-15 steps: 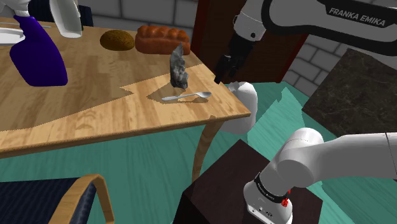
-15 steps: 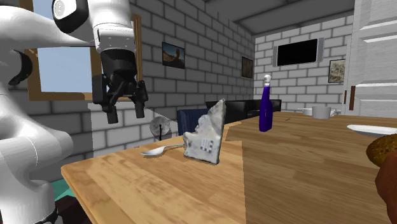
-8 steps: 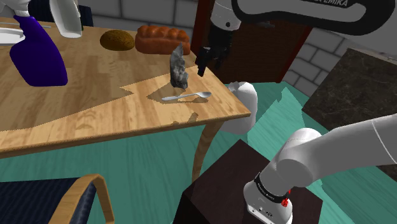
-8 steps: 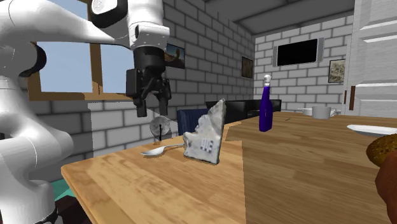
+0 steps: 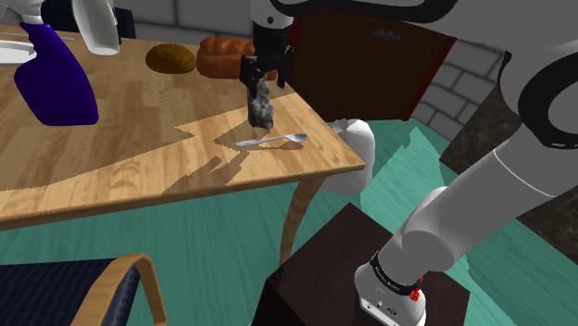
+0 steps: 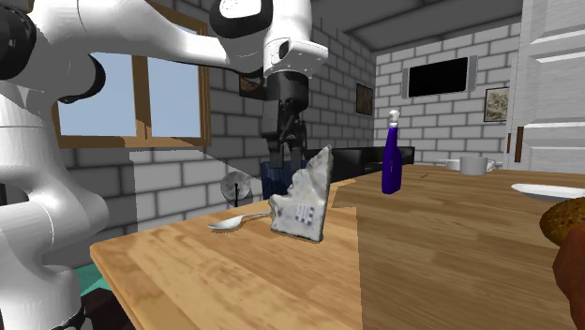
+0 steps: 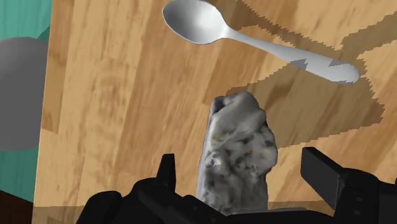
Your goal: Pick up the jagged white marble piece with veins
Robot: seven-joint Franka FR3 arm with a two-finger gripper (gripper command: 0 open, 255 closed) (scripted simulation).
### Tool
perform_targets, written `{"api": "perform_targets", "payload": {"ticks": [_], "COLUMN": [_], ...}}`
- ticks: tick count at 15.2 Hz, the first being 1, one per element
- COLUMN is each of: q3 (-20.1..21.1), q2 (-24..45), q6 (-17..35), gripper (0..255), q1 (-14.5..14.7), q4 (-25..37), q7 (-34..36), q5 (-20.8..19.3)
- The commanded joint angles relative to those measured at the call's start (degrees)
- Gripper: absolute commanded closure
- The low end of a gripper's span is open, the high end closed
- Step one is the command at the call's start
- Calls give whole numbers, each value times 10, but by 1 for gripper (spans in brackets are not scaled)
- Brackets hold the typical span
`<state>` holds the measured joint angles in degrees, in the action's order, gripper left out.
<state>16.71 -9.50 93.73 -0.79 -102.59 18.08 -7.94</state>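
Note:
A jagged grey-white veined marble piece [image 5: 260, 105] stands upright near the table's corner, also seen as a tall slab [image 6: 305, 202]. My black gripper [image 5: 262, 72] hangs open just above its top. In the wrist view the marble piece [image 7: 238, 153] sits between the two fingers [image 7: 167, 172], with a gap on each side, so neither touches it. From the second exterior view the gripper [image 6: 284, 150] is just behind the slab's upper edge. A silver spoon [image 5: 273, 140] lies on the wood right beside the piece, its bowl [image 7: 197, 24] beyond the fingertips.
The wooden table [image 5: 139, 167] also holds a purple bottle [image 5: 51, 79], a round brown loaf [image 5: 170, 58], a long bread loaf [image 5: 222, 56] and a white jug [image 5: 93, 23]. A white bin [image 5: 357, 153] stands off the table's corner. A chair [image 5: 111, 282] sits at the front.
The arm has swung from beyond the table's edge toward the shoulder view's left, bringing the open gripper over the marble piece. The piece and spoon have not moved.

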Motion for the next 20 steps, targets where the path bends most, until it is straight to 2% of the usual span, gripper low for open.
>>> {"api": "perform_targets", "payload": {"ticks": [1, 7, 9, 10, 20], "q3": [4, 3, 3, 3, 3], "q2": [17, 11, 11, 11, 11], "q6": [2, 52, 52, 53, 45], "gripper": [0, 0, 0, 255, 255], "q1": [1, 1, 1, 1, 1], "q4": [10, -47, -47, -47, -39], "q7": [8, 15, 15, 15, 14], "q5": [-8, -7, -7, -7, -7]}}
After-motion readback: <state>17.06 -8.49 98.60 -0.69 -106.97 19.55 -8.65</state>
